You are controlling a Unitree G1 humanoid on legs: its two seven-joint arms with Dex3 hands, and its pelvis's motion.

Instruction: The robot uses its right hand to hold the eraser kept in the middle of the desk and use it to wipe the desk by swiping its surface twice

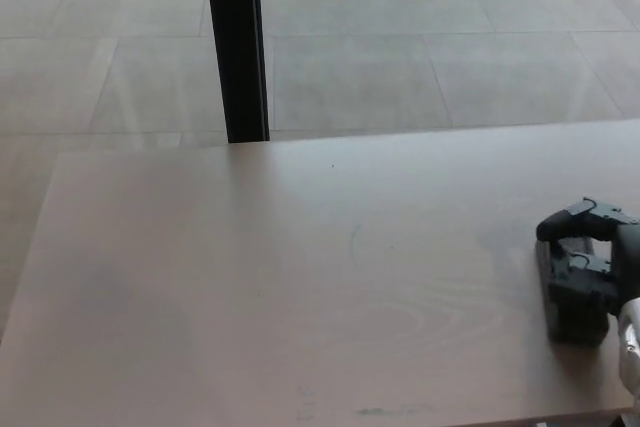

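Observation:
My right hand [592,247] is at the right edge of the head view, low over the pale wooden desk [250,287]. Its black fingers are curled around a dark block, the eraser [573,297], whose lower face rests on the desk surface. The wrist and forearm are mostly cut off by the frame's right edge. My left hand does not show.
A black vertical post [235,42] stands just behind the desk's far edge, left of centre. Beyond it lies a grey tiled floor [420,47]. A faint greenish mark [353,239] shows near the desk's middle, and small marks [370,411] lie by the near edge.

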